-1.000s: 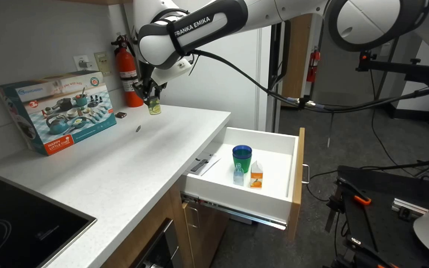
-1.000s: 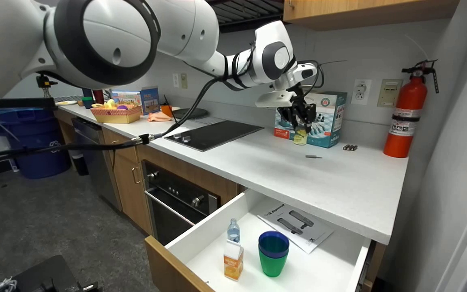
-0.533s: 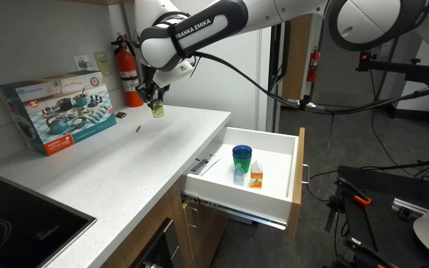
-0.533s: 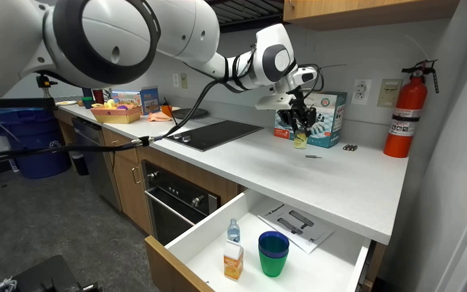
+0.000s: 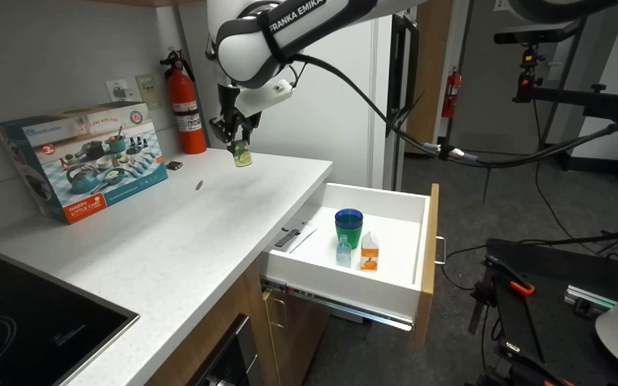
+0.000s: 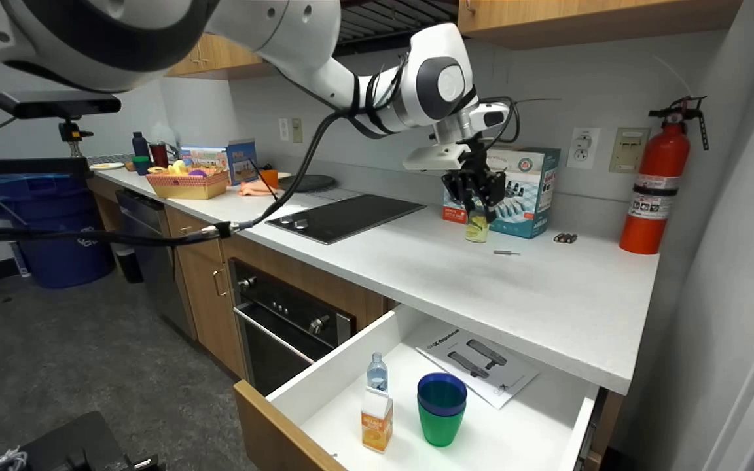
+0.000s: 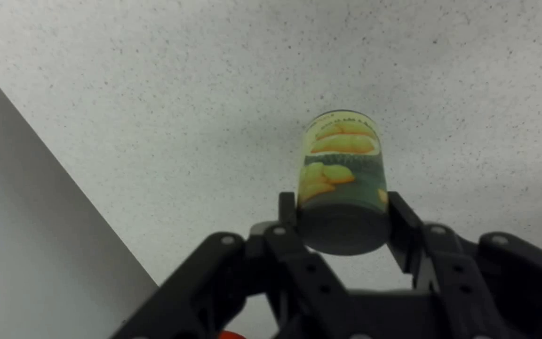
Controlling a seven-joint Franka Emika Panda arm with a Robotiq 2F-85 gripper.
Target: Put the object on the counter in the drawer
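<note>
The object is a small yellow-green can with a fruit-like label, seen in both exterior views [image 5: 242, 154] [image 6: 477, 229] and in the wrist view [image 7: 343, 160]. My gripper [image 7: 343, 212] is shut on one end of it, one finger on each side. In both exterior views the gripper [image 5: 239, 138] [image 6: 476, 201] points down and holds the can a little above the white counter [image 5: 191, 230]. The drawer [image 5: 341, 276] is pulled open below the counter's front edge, and its white floor [image 6: 514, 438] shows in an exterior view.
The drawer holds stacked blue and green cups [image 6: 441, 412], an orange carton [image 6: 377, 422], a small bottle [image 6: 377, 373] and a paper sheet [image 6: 482, 366]. A toy box [image 5: 89, 155], a red fire extinguisher [image 5: 184, 107] and a small grey piece [image 6: 505, 252] are on the counter.
My gripper has moved with the can toward the counter's front edge, to the right in an exterior view. The upper arm has shifted up. The drawer and its contents have not moved.
</note>
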